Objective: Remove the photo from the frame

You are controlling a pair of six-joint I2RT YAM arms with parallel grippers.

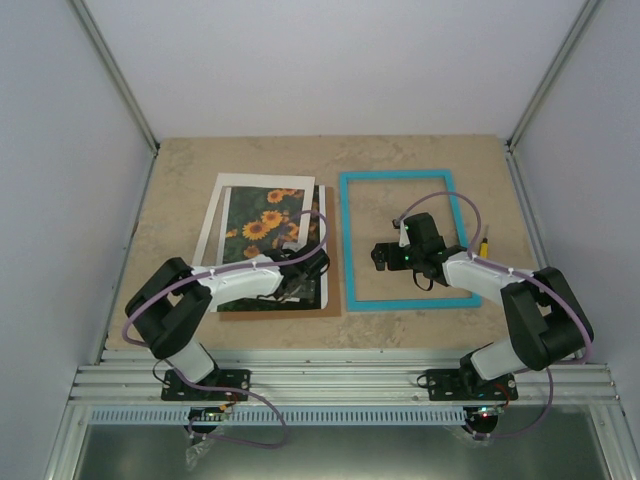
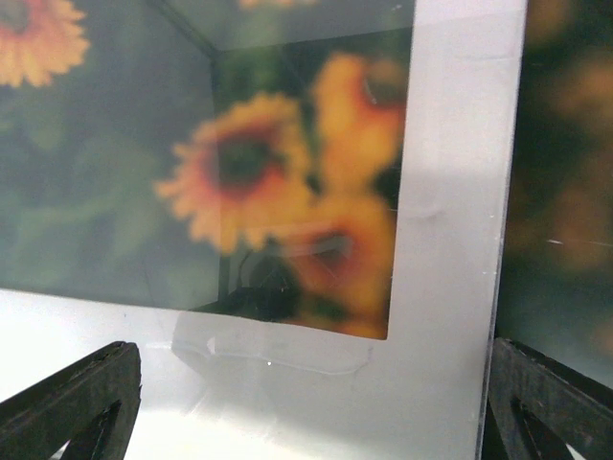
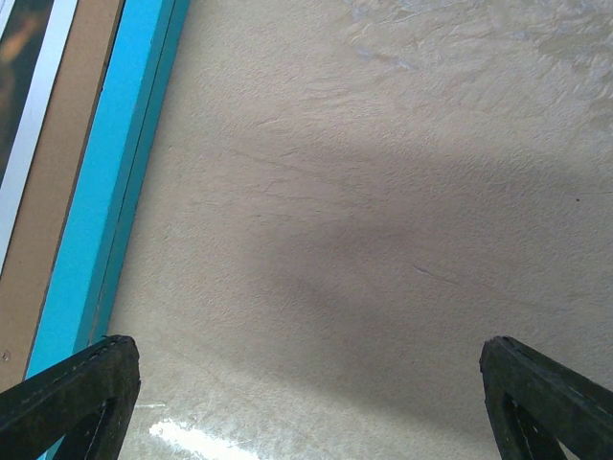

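On the left side of the tan table [image 1: 180,180] lies a flat brown board [image 1: 333,260]. The photo [image 1: 262,220] of orange and yellow flowers rests on top of that board. A white mat sheet [image 1: 222,205] sits over the photo, turned a little crooked, so the flowers show through its window and a dark strip of photo peeks out past its right edge. The left gripper [image 1: 300,285] hangs over the near right corner of this pile. Seen from the left wrist, its two black fingers [image 2: 72,402] are spread wide apart with nothing between them, and the corner of the mat lies below. Just to the right of the brown board lies the frame [image 1: 346,240], a thin bright blue rectangle flat on the table. Bare table shows through its middle. The right gripper [image 1: 383,257] hangs over that bare middle. Its fingers [image 3: 546,402] are spread wide too and hold nothing. Past the frame's right side lies a small yellow stick [image 1: 485,243].
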